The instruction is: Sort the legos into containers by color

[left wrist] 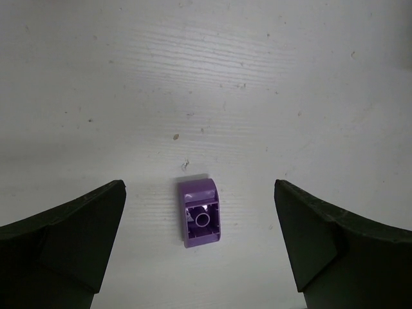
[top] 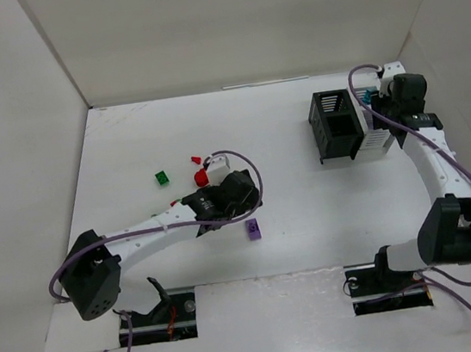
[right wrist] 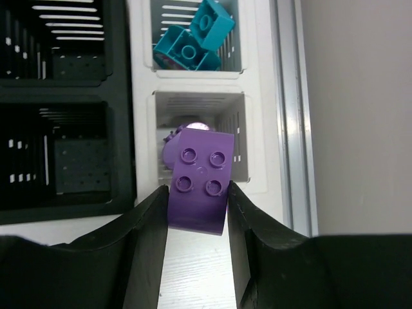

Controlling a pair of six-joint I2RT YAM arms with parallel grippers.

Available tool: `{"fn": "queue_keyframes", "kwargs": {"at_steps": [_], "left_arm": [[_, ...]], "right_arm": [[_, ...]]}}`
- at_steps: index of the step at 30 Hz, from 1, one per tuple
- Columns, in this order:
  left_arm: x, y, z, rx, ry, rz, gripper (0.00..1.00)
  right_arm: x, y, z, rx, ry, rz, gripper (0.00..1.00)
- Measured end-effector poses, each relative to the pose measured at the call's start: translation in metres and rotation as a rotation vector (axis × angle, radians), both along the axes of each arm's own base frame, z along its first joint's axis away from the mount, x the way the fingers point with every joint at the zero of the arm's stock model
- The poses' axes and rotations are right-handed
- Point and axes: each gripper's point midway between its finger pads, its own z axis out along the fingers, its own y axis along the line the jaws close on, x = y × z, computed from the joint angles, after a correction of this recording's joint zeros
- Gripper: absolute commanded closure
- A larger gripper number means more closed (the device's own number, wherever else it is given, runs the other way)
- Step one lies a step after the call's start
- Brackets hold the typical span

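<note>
My left gripper [top: 241,206] is open and hovers over a purple lego [top: 253,230] lying on the table. In the left wrist view that lego [left wrist: 200,212] lies underside up between the spread fingers [left wrist: 77,232], touching neither. My right gripper [right wrist: 196,199] is shut on a purple four-stud lego [right wrist: 198,177] and holds it at the near rim of a white container [right wrist: 239,138] that has another purple piece [right wrist: 172,145] inside. The white container behind it holds teal legos [right wrist: 193,38]. The container cluster [top: 337,123] stands at the far right. The right gripper [top: 387,108] is over its white side.
A green lego [top: 161,178] and red legos [top: 202,177] lie on the table just beyond the left arm. Black containers [right wrist: 64,148] adjoin the white ones on the left. A side wall and metal rail [right wrist: 293,109] run close to the right of the containers.
</note>
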Motion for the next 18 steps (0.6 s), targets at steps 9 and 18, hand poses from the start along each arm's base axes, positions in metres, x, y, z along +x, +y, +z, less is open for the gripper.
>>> {"fn": "queue_keyframes", "kwargs": {"at_steps": [9, 18], "left_arm": [[-0.008, -0.008, -0.005, -0.020, 0.046, -0.041, 0.01], [-0.016, -0.015, -0.027, 0.006, 0.113, -0.079, 0.04]], "right_arm": [[0.015, -0.008, -0.018, 0.006, 0.061, -0.003, 0.78], [0.014, -0.006, -0.022, 0.016, 0.087, 0.008, 0.37]]}}
